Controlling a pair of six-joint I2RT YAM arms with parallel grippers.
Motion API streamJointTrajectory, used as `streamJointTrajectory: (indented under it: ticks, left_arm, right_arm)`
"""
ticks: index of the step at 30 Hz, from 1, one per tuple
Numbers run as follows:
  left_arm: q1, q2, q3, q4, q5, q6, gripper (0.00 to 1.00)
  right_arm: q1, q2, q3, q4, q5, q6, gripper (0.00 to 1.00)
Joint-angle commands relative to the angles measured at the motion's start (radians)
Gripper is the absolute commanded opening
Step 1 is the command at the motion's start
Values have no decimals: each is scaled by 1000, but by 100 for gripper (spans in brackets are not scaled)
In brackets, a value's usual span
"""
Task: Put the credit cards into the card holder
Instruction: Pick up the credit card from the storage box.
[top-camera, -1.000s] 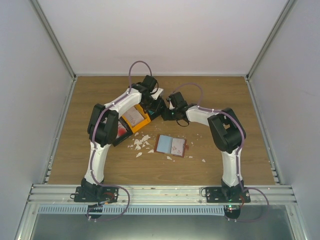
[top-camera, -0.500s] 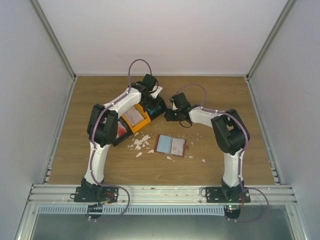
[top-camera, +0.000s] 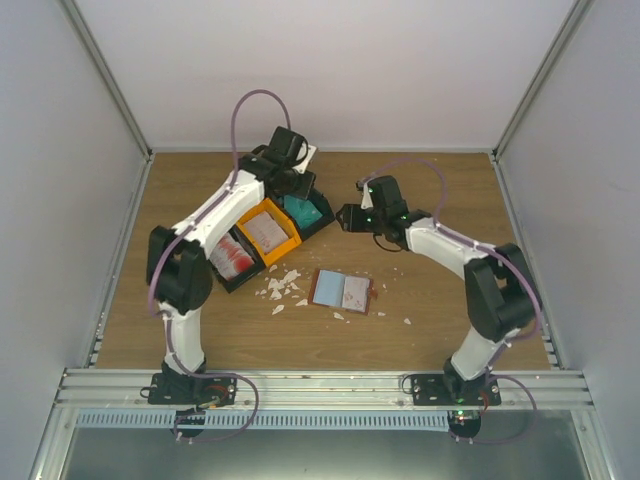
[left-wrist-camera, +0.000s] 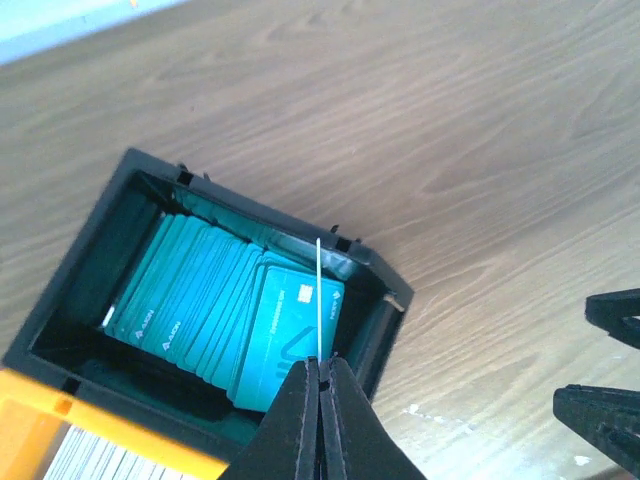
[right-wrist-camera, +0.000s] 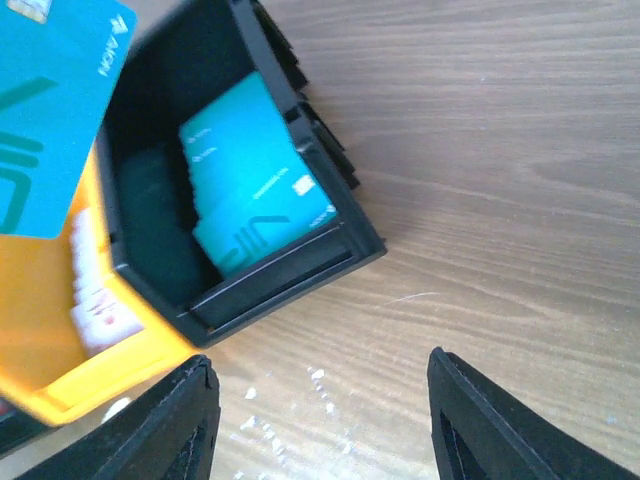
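Top external view: card holder (top-camera: 343, 290) lying open and flat near the middle of the table (top-camera: 440, 300), well apart from both arms; a light-blue face is seen on its left half and a whitish, red-flecked face on its right half; whether these are cards tucked into slots or merely laid on top cannot be told; white scraps (top-camera: 280, 287) are scattered just beside it; the three-bin tray (top-camera: 284, 246) is set at the far left, with red-and-white cards (top-camera: 232, 258) in the near bin, whitish cards (top-camera: 266, 230) in the orange middle bin and teal ones in the far bin.

Left wrist view: left gripper (left-wrist-camera: 320, 372) with fingers pressed together on a single teal card (left-wrist-camera: 319, 290), seen edge-on as a thin pale line held upright above the far bin; a fanned stack of teal cards (left-wrist-camera: 215, 300) lies below it in that bin.

Right wrist view: right gripper (right-wrist-camera: 320, 362) with fingers apart and nothing between them, held over bare wood just beside the far bin; the lifted card is seen at the upper left, clear of the stack.

Progress, as judged: one card picked and not yet carried over; its transfer and insertion are left to be done; many cards lie in all three bins, so most of the task is taken to be outstanding.
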Motion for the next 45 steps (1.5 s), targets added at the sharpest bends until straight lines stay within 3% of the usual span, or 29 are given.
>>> streamJointTrajectory:
  ticks: [1,7,12,16,20,26,33,37,39,41,45]
  left_arm:
    - [-8,-162,-77,96,51,-78,0]
    - [-7,-380,-239,207,272,-251,0]
    - [-7,-516,-422,394,557,-475,0]
    - [-8,-591,-526,541,705,-627,0]
    - [-14,-637,-610,671,771,-727,0]
    - [-13,-662,-642,661,799,-722,0]
    - [-13,-690,-672,662,785,-713,0]
    - [-13,-688,-675,660,787,-708,0]
    - [-13,-687,-680,654,790,-705,1]
    - [-13,-687,-687,634,785,-693,10]
    - [-15,-688,-693,477,648,-605,46]
  right_arm:
    - [-54,-139,-89,99,-191,48,60]
    - [-75,-351,-230,259,-458,70,72]
    - [-76,-438,-303,394,-592,221,75]
    - [-58,-453,-331,527,-707,345,64]
    - [-34,-464,-342,559,-708,397,56]
    - [-32,-501,-395,659,-714,472,26]
    - [-25,-570,-474,741,-684,550,15]
    - [-20,-590,-507,774,-685,587,1]
    - [-18,-602,-527,812,-685,608,1]
    - [-18,-613,-528,790,-677,588,1]
    - [-19,-631,-496,549,-618,462,0]
